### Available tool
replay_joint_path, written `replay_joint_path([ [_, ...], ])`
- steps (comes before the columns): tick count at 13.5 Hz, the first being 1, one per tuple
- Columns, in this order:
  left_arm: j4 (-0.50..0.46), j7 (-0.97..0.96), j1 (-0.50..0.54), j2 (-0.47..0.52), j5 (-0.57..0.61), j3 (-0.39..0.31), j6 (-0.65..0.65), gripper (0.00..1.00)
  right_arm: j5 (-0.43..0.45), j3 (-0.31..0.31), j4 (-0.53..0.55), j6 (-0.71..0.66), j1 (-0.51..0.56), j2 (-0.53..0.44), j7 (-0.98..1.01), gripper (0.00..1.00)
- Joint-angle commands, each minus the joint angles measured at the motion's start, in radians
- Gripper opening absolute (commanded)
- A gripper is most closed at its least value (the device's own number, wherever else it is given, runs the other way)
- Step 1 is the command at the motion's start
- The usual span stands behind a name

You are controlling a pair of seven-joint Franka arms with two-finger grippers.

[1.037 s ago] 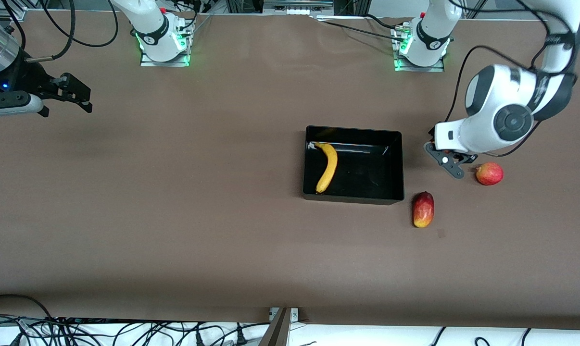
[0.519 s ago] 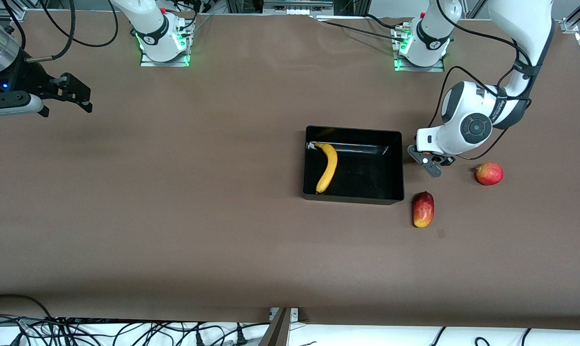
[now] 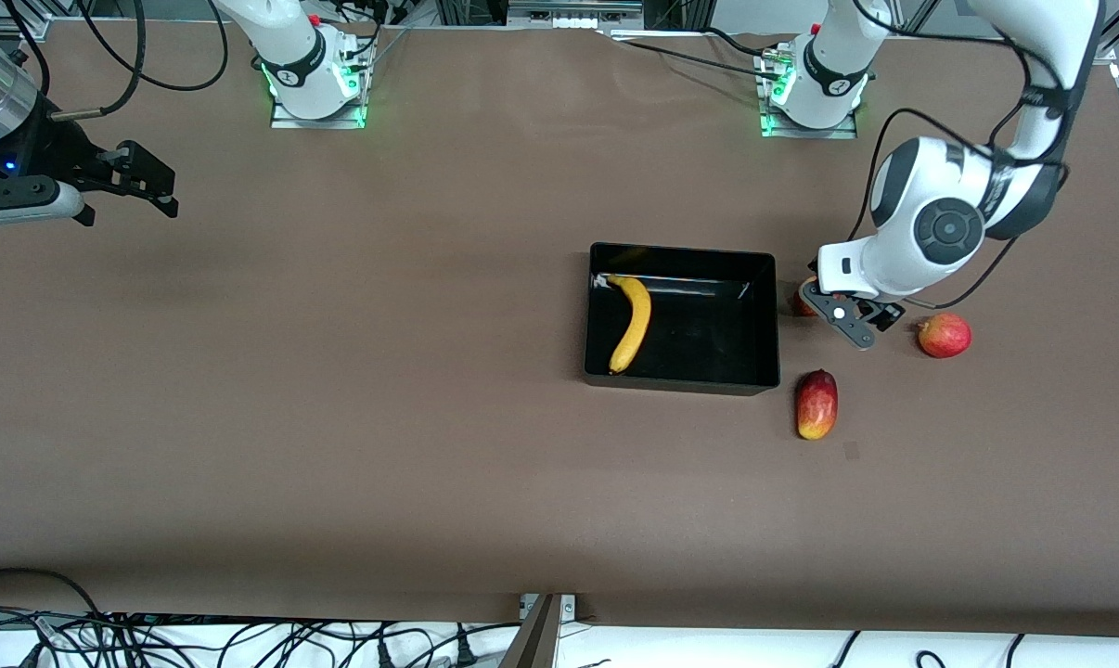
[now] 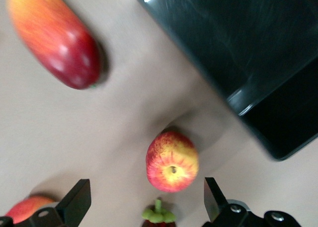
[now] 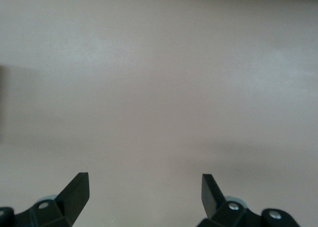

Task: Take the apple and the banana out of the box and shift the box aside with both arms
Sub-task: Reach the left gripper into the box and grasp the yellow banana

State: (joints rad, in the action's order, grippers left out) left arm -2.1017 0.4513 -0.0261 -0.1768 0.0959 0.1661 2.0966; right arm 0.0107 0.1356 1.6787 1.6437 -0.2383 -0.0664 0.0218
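Observation:
The black box stands mid-table with the yellow banana lying in it. The small red apple with yellow patches sits on the table close to the box's corner at the left arm's end; in the front view only its edge shows under the gripper. My left gripper is over the apple, open and empty, and the apple lies between its fingers in the left wrist view. My right gripper waits open and empty at the right arm's end.
An oblong red-yellow mango lies nearer the front camera than the left gripper and shows in the left wrist view. A larger round red fruit sits farther toward the left arm's end. A small dark fruit with a green stem lies beside the apple.
The left gripper swung toward the box, then drew back a little toward the left arm's end, and the apple's edge now shows beside the box. The right arm has not moved.

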Motion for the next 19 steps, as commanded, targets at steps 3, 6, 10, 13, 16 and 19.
replay_joint_path([
  [3, 0.133, -0.600, -0.095, -0.056, -0.067, 0.131, -0.080, 1.00, 0.006, 0.001, -0.017, -0.013, 0.002, 0.007, 0.015, 1.00],
  [6, 0.222, -0.943, -0.182, -0.196, -0.049, 0.193, 0.041, 1.00, 0.006, 0.001, -0.017, -0.012, 0.002, 0.007, 0.013, 1.00],
  [10, 0.177, -1.065, -0.242, -0.343, -0.019, 0.197, 0.362, 1.00, 0.008, 0.001, -0.017, -0.010, 0.001, 0.007, 0.015, 1.00],
  [13, 0.161, -1.073, -0.274, -0.406, 0.050, 0.196, 0.414, 1.00, 0.005, 0.001, -0.016, -0.007, 0.004, 0.007, 0.017, 1.00],
  [16, 0.166, -1.062, -0.279, -0.434, 0.125, 0.196, 0.416, 0.55, 0.005, 0.001, -0.016, -0.001, 0.002, 0.008, 0.015, 1.00],
  [19, 0.167, -1.068, -0.278, -0.437, 0.123, 0.196, 0.402, 0.15, 0.003, -0.001, -0.016, 0.007, -0.001, 0.013, 0.015, 1.00],
])
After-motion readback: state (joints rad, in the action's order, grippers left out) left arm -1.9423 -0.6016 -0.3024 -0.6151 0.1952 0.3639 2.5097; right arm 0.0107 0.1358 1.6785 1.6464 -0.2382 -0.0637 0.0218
